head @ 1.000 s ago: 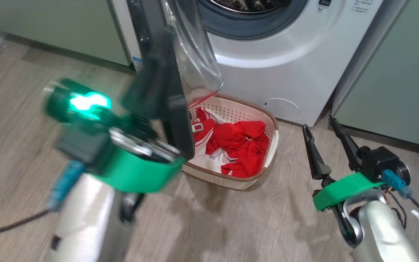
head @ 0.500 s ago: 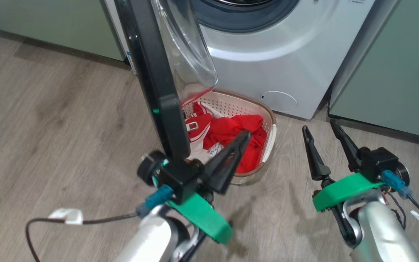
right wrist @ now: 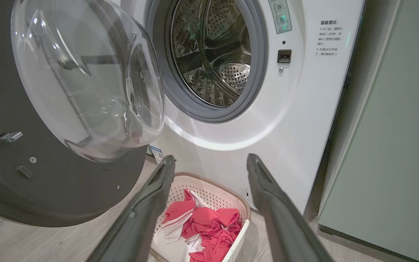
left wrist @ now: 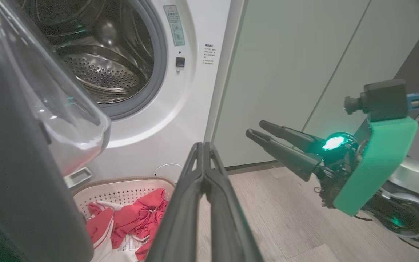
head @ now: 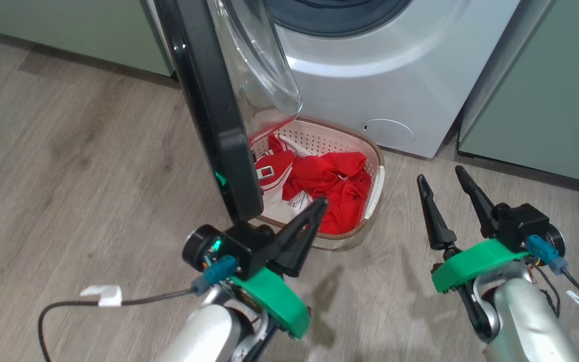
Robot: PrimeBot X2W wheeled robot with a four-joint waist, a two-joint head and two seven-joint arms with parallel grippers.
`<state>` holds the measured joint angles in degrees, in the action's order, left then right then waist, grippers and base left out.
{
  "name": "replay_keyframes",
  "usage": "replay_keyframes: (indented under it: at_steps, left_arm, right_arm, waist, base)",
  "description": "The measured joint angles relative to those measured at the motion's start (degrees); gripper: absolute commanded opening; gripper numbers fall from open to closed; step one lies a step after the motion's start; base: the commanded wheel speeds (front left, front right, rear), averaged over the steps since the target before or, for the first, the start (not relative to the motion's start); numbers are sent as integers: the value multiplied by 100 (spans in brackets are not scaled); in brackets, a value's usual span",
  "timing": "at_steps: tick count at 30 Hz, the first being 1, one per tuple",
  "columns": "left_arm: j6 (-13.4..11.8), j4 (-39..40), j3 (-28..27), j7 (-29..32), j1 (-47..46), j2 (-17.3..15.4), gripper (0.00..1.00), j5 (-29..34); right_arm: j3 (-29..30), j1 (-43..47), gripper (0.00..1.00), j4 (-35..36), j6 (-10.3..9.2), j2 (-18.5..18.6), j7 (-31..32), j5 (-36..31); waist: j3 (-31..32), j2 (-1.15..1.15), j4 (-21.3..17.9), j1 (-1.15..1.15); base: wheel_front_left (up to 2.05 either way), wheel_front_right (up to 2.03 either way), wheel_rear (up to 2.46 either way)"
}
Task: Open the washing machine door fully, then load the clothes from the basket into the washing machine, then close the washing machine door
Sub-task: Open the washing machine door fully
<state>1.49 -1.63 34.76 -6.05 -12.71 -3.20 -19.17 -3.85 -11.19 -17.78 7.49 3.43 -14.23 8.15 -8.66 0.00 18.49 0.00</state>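
The washing machine [head: 395, 75] has its mouth uncovered, with the steel drum [right wrist: 213, 54] showing inside the grey gasket [right wrist: 260, 72]. The washing machine door [head: 209, 100] stands swung out from the machine's left side. In the head view it is edge-on, with its domed glass turned back toward the machine's front.

The basket [head: 372, 161] sits on the wood floor [head: 68, 151] just before the machine, partly under the door, its long axis running out from the machine's front. The red and white clothes [head: 334, 181] lie crumpled in it, with a white printed tag that is too small to read. The panel beside the machine's mouth carries Chinese notices that are not legible.

The left hand [head: 319, 205] has its fingers pressed together on nothing and points at the basket's outer rim. The right hand [head: 439, 173] is spread and empty, out from the machine's right front corner and pointing at the machine.
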Motion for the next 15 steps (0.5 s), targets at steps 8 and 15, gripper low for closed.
replay_keyframes:
  at_steps: [8,15]
  left_arm:
    - [-125,-348,-368,-68,-93,-102,0,-108]
    - [-225,-593,-619,-137,-292,-165,0,-200]
  right_arm:
    - [-12,-2,100,-46,0,0,-9,48]
    - [-15,-3,100,-67,0,0,-9,49]
  waist:
    - [21,0,-14,0]
    - [21,0,-29,0]
  base:
    - [0,0,0]
    - [0,0,0]
